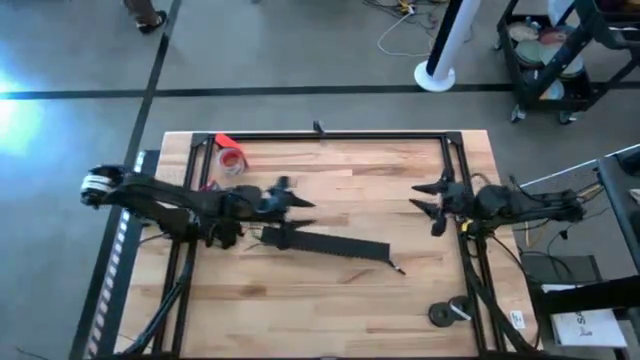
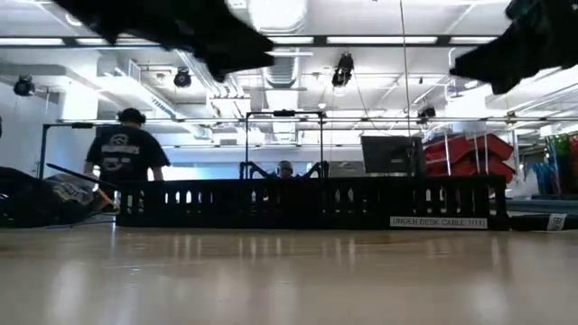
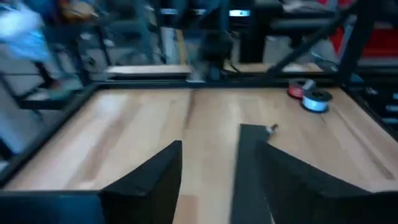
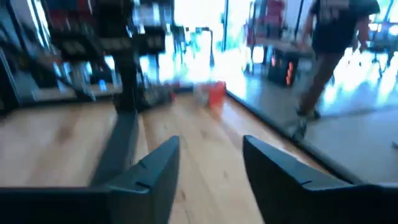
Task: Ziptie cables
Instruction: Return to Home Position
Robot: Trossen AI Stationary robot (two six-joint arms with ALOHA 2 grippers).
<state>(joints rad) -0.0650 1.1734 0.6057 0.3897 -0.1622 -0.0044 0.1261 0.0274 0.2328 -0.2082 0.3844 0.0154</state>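
Now lift left claw (image 1: 298, 195) and right claw (image 1: 422, 198), both empty and spread wide, straight up and back toward the side edges of the table (image 1: 350, 170), clear of the closed black cable duct (image 1: 325, 243) mid-table, presumably hiding the unseen ziptie and all but the ends of the cables.

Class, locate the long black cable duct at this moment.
In the high view the black cable duct lies at the table's middle, close by the left gripper, well apart from the right gripper near the right edge.
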